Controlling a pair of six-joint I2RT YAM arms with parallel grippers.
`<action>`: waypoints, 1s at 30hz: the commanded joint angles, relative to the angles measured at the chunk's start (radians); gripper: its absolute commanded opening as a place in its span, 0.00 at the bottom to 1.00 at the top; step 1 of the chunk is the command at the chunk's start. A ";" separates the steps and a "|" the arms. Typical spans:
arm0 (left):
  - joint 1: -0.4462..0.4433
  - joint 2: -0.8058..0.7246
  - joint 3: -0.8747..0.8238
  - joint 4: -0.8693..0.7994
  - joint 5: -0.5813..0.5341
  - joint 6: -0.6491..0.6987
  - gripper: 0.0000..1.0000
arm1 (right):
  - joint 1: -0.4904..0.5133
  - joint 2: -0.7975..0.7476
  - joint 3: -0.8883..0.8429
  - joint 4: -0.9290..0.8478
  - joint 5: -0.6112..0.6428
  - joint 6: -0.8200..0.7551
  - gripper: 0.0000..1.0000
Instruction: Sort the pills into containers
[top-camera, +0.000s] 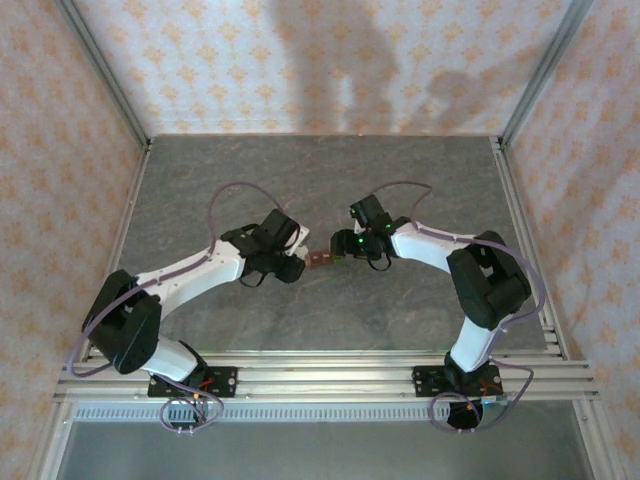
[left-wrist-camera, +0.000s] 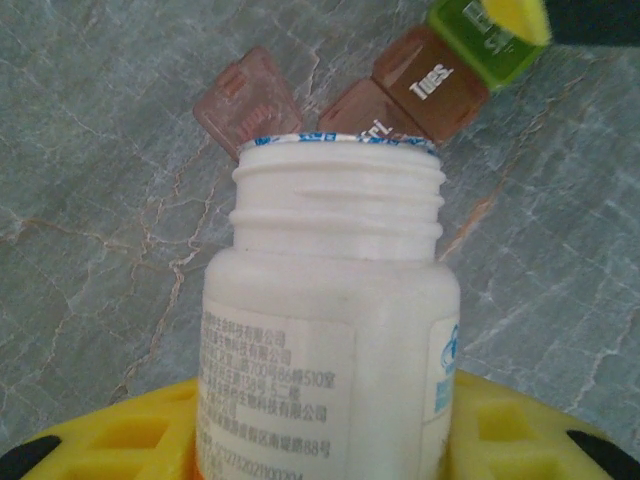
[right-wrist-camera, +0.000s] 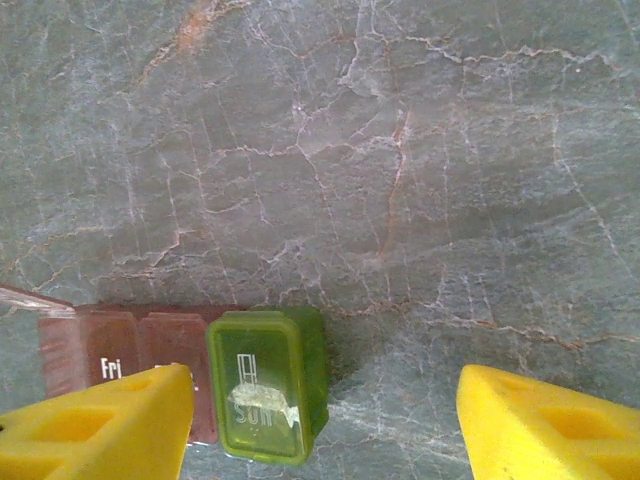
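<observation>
The left tool (left-wrist-camera: 320, 445) gripped an uncapped white bottle (left-wrist-camera: 330, 300).
Beyond its mouth lay the containers (right-wrist-camera: 150, 345), green end (right-wrist-camera: 265, 385) between the parted fingers (right-wrist-camera: 110, 425) of the right tool (right-wrist-camera: 325, 420).

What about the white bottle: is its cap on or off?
Off: the bottle, held by the left gripper, shows a bare threaded neck. Contents: cannot tell.

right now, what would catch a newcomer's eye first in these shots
The open white bottle looms up close, clamped in the left gripper. Just beyond its mouth, on the grey marbled table, lies the brownish-red pill strip. Its bright green end sits between the wide-open fingers of the right gripper.
</observation>
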 joint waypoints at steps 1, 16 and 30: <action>0.011 0.034 0.042 -0.061 0.016 0.043 0.00 | 0.003 -0.002 0.028 0.007 0.011 -0.008 0.70; 0.029 0.112 0.069 -0.080 0.035 0.074 0.00 | 0.002 0.016 0.045 0.004 0.023 -0.010 0.70; 0.038 0.178 0.135 -0.159 0.049 0.121 0.00 | 0.003 0.064 0.056 0.011 0.022 -0.005 0.69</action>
